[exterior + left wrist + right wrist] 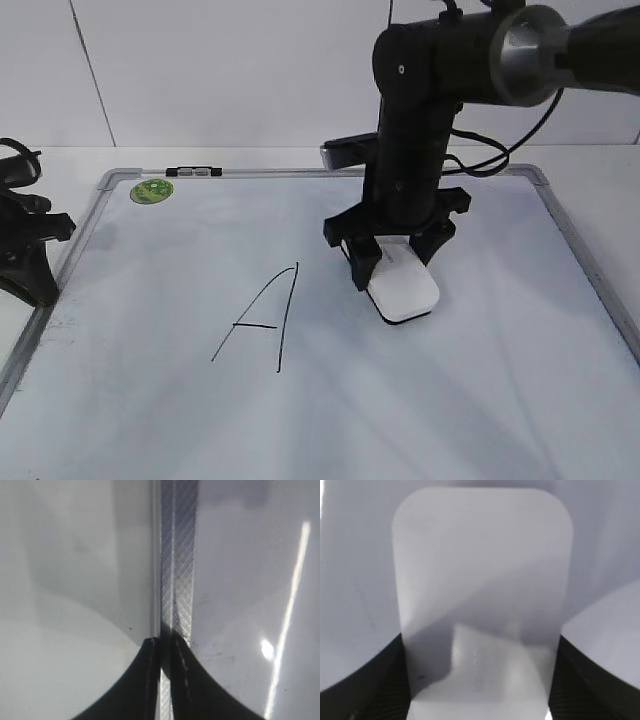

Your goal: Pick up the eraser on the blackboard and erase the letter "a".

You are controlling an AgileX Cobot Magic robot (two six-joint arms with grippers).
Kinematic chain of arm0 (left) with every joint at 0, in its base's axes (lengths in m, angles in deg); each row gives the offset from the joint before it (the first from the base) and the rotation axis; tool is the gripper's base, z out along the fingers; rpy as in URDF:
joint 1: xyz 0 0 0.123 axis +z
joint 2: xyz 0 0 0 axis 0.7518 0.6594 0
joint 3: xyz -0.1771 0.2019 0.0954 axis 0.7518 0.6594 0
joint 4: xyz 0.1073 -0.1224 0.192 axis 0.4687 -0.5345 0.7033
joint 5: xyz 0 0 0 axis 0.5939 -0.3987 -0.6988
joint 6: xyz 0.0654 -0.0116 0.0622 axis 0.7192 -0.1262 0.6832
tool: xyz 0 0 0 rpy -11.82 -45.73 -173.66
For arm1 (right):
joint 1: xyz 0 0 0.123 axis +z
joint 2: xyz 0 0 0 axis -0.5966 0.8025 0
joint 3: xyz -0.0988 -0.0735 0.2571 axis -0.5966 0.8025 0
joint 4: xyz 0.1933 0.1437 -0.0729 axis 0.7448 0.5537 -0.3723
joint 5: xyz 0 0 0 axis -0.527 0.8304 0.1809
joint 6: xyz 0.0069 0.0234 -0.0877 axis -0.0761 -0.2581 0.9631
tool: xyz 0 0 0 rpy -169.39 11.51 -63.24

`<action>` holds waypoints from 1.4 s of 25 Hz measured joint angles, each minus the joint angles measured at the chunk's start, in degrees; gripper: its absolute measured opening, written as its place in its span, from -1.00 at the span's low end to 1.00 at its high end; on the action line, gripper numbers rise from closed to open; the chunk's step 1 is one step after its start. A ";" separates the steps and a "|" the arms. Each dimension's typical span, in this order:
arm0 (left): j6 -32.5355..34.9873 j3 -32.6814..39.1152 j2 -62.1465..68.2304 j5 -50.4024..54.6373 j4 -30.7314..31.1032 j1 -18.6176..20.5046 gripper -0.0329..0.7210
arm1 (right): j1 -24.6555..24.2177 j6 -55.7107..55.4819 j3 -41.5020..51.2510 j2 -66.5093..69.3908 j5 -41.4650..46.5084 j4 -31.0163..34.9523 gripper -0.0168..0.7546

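The white eraser (pixel 405 295) lies flat on the blackboard (pixel 150 400), right of the large capital "A" (pixel 260 320). My right gripper (pixel 395 268) reaches down over its far end, with a finger against each long side, shut on it. In the right wrist view the eraser (pixel 480 570) fills the space between the two fingers of the gripper (pixel 480 680). The small letter "a" shows in no view. My left gripper (pixel 40 285) rests at the board's left edge. In the left wrist view it is shut and empty (pixel 165 641) above the silver frame (pixel 175 555).
A round green sticker (pixel 151 190) sits in the board's far left corner, and a small black-and-silver clip (pixel 195 172) is on the top frame. The right arm's dark body (pixel 420 120) stands over the board's middle. A white wall lies behind.
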 joint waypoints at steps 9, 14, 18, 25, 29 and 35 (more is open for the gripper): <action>0.00 0.00 0.00 -0.11 -0.02 0.00 -0.83 | 0.48 -1.43 -1.05 -10.39 0.03 -1.98 0.44; 0.00 0.00 0.00 -0.11 -0.02 0.00 -0.83 | 0.48 -4.80 -0.86 -15.32 0.25 -7.00 0.44; 0.00 0.00 0.00 -0.11 -0.02 0.00 -0.83 | 0.48 -5.30 2.47 -20.42 0.14 -7.90 0.44; 0.00 0.00 0.00 -0.11 -0.12 0.00 -0.83 | 0.48 -9.72 12.13 -30.75 -1.99 -13.65 0.44; 0.00 0.00 0.00 -0.11 -0.12 0.00 -0.83 | -0.39 -11.67 18.29 -36.90 -3.35 -15.55 0.44; 0.00 0.00 0.00 -0.11 -0.24 0.00 -0.83 | -4.62 -13.05 26.81 -44.16 -4.61 -16.33 0.44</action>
